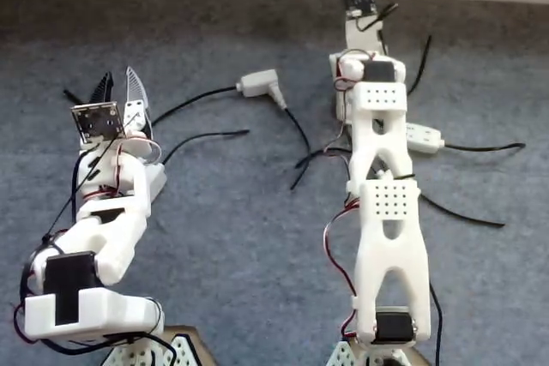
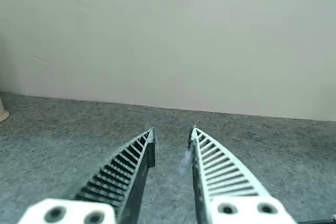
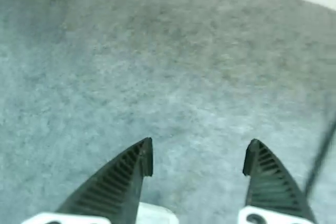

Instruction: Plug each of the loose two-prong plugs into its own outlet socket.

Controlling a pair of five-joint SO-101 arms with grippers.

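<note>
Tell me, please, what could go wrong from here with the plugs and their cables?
1. The black cables cross on the carpet close beside the right arm. If it moves, it may snag them and drag a plug away.
2. The socket block lies against that arm and is partly hidden by it, so gripping it cleanly looks awkward.
3. The plug lies loose on the carpet, so it may slide or turn when pushed.

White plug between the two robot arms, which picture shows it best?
The high view. There the white plug lies whole on the carpet with its black cord. The left wrist view faces carpet and wall past the left hand; the right wrist view faces carpet past the right hand.
</note>
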